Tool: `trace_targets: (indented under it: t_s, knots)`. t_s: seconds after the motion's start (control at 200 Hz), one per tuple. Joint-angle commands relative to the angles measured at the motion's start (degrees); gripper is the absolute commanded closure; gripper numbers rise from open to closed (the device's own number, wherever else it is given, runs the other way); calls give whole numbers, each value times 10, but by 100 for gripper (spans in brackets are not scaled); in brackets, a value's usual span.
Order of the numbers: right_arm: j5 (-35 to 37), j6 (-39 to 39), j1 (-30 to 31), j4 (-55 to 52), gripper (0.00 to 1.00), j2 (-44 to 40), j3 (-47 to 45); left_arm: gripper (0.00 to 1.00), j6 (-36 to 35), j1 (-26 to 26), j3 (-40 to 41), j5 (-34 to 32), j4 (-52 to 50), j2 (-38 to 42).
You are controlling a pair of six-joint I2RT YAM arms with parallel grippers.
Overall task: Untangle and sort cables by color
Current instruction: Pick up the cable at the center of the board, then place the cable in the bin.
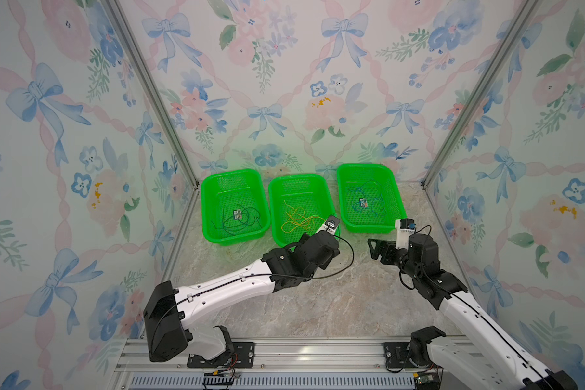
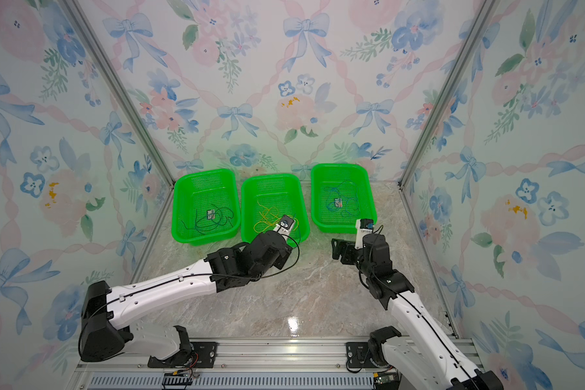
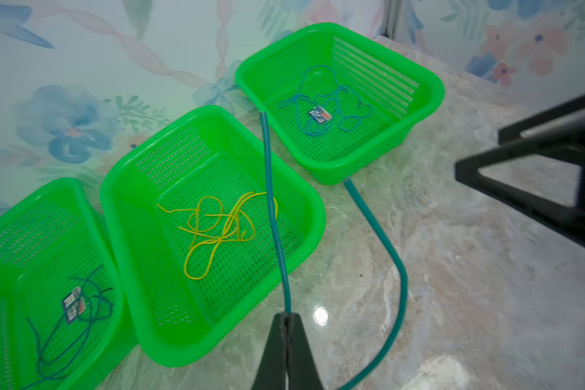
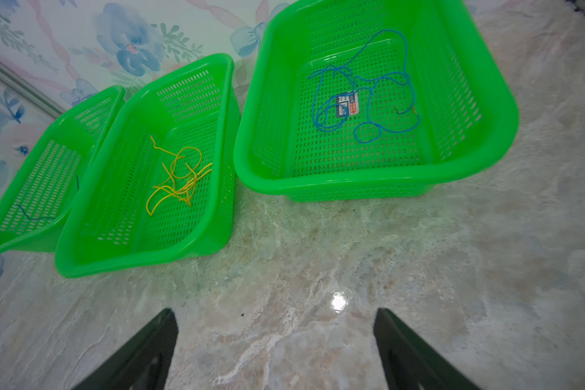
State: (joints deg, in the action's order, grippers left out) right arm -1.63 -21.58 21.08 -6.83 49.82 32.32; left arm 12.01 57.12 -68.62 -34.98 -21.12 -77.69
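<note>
Glossy marbled counter [image 1: 318, 304] in beige and grey-green, lamp glare near the front edge, boxed in on three sides by wallpaper [image 1: 284, 67] of blue bows, pink ribbons and flowers, with aluminium posts [image 1: 156, 94] at the back corners. Along the back wall, three green mesh baskets in a row: left basket [image 1: 232, 173] and middle basket [image 1: 294, 177] close together, right basket [image 1: 362, 166] a little apart. In the left basket, dark green cables [image 1: 242, 219] in loose loops around a small label, spread mostly across the basket's width. In the middle basket, yellow cables [image 1: 299, 221] in a flat tangle, wider than deep, likewise lying mostly across the basket. In the right basket, blue cables [image 1: 368, 199], curled wide around another label, no clear heading. Left fingers [image 3: 271, 358] pressed together above the middle basket's near right corner, pinching a teal-green cable [image 3: 267, 162]: one stretch nearly straight, leading away from the tips over that basket's right side toward the right basket's rim; a second stretch arcing over bare counter from the right basket's near corner back past the fingers. Ends not traceable. Right fingers [image 4: 159, 334] spread wide, holding nothing, well above bare counter in front of the right basket's near left corner.
</note>
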Motion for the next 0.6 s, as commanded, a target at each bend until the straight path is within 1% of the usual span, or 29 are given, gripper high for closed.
trace_targets:
  t_s: [0.0, 0.045, 0.06, 0.195, 0.29, 0.43, 0.485, 0.595]
  knots:
    - [-8, 13, 53, 72, 5, 9, -30, 100, 12, -67, 16, -66, -24, 38]
    - [-6, 14, 73, 101, 5, 18, -42, 100, 21, -105, 18, -66, -23, 47]
    - [-6, 14, 79, 110, 0, 21, -45, 100, 24, -120, 19, -64, -23, 48]
    - [-8, 23, 123, 161, 1, 62, -59, 100, 41, -236, 22, -10, -18, 43]
    - [0, 39, 146, 161, 1, 88, -51, 100, 42, -310, 21, 35, -16, 15]
    - [-6, 37, 153, 160, 1, 116, -35, 100, 56, -426, 6, 118, -11, -55]
    - [-9, 39, 157, 158, 1, 123, -29, 100, 67, -454, -2, 145, -7, -86]
    - [-15, 44, 162, 151, 1, 143, -13, 100, 91, -474, -17, 122, 11, -143]
